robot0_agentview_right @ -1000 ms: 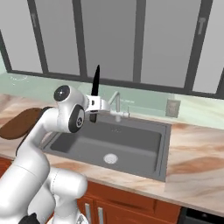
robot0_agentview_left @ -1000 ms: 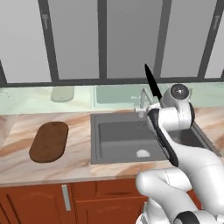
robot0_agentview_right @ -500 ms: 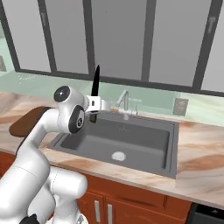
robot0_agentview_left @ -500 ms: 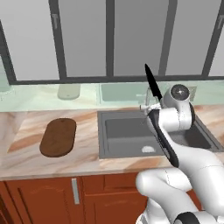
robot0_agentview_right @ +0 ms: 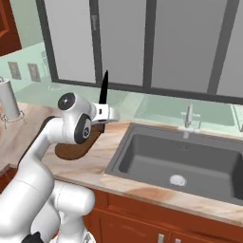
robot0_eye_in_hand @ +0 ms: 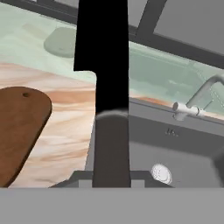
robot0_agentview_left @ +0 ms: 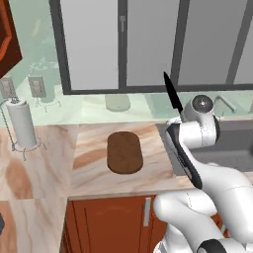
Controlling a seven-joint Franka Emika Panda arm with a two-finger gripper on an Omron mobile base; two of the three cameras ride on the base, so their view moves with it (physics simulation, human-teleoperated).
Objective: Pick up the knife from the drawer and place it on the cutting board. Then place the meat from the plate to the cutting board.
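Hand view looks straight along the knife (robot0_eye_in_hand: 105,87), its rounded handle clamped between the closed fingers of the gripper (robot0_eye_in_hand: 111,175) and the blade rising away, flat, matte and wholly black. From the left base view the knife (robot0_agentview_left: 172,92) stands point-up above the wrist, over the counter edge where stone meets sink. The chief risk, as I judge it, is the swing across: held by a smooth round handle, the knife could twist in the grip, or come down point-first and skid off the cutting board (robot0_agentview_left: 124,151). That board lies just beside the arm, a thin dark brown oblong with rounded ends, on glossy veined marble counter (robot0_agentview_left: 94,158). The sink (robot0_agentview_right: 180,159) is dull grey metal. Farther back a white paper-towel roll (robot0_agentview_left: 21,123) stands in a wire holder.
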